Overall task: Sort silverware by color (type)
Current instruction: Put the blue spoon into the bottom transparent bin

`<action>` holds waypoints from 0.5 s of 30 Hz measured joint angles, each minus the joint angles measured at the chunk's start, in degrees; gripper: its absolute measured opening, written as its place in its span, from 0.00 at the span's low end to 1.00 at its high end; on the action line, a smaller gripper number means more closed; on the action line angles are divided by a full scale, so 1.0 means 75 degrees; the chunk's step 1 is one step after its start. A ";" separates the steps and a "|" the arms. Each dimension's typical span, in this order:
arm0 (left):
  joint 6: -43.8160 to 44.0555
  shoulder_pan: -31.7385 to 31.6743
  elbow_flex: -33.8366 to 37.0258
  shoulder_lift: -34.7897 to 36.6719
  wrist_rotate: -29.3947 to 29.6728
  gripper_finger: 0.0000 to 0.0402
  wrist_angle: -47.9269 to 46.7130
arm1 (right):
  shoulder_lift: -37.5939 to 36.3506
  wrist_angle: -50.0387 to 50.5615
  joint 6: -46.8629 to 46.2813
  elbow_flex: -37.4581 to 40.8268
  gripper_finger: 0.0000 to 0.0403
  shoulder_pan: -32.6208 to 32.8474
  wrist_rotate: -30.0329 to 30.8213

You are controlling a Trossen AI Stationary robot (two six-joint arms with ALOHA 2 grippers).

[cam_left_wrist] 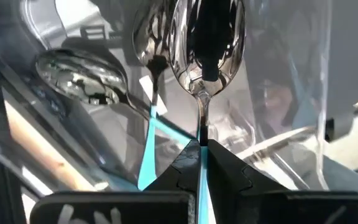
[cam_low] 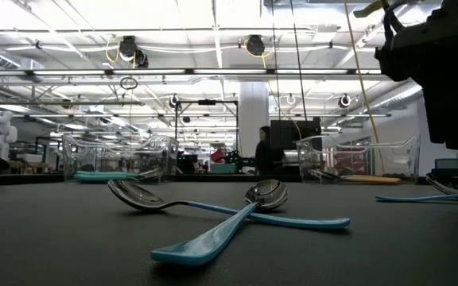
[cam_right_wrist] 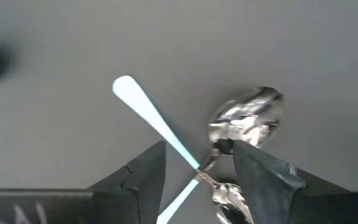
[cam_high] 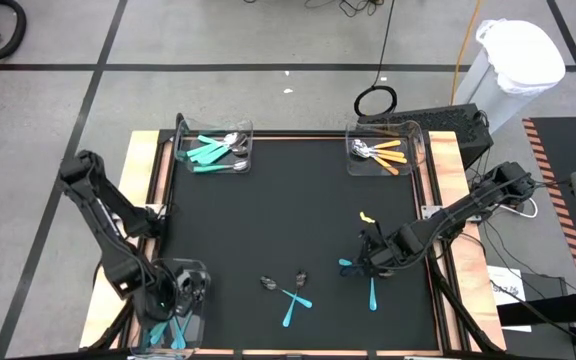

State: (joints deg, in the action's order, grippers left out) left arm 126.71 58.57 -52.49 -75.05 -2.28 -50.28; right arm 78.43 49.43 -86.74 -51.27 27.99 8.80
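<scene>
My left gripper (cam_high: 180, 296) is down inside the clear near-left bin (cam_high: 200, 270) and is shut on a teal-handled spoon (cam_left_wrist: 205, 43). Other teal spoons (cam_left_wrist: 82, 78) lie in that bin. My right gripper (cam_high: 371, 258) is open, low over the black mat at the right. Its fingers (cam_right_wrist: 143, 174) stand on either side of two crossed teal spoons (cam_right_wrist: 244, 118) without touching them. Two more crossed teal spoons (cam_high: 293, 295) lie on the mat near the front and also show in the low view (cam_low: 237, 214). A small orange-yellow piece (cam_high: 366, 216) is part of my right gripper. My left gripper pinches the spoon's teal handle (cam_left_wrist: 202, 163) between its two fingers, just behind the metal neck. The fingers lie along the spoon, and its shiny head (cam_left_wrist: 207, 37) points straight out ahead of them inside the bin. I cannot tell whether the head rests on anything.
A clear bin (cam_high: 213, 150) with teal silverware stands at the far left of the mat. Another clear bin (cam_high: 383, 150) with orange-handled silverware stands at the far right. The mat's middle (cam_high: 278, 220) is bare. A white bag (cam_high: 518, 55) stands off the table.
</scene>
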 joint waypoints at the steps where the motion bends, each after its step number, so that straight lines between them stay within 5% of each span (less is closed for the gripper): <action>1: -0.0001 0.0003 0.0000 -0.0072 0.0077 0.05 0.0004 | 0.0000 -0.0043 0.0177 0.0000 0.44 0.0000 0.0002; 15: 0.0004 -0.0003 -0.0186 -0.0326 0.0215 0.40 -0.0020 | 0.0290 -0.0219 0.3161 0.0196 0.40 0.0371 -0.0237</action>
State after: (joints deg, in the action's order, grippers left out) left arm 126.74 58.54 -53.89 -77.49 -0.67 -50.43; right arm 80.61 47.79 -63.03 -49.80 30.77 7.02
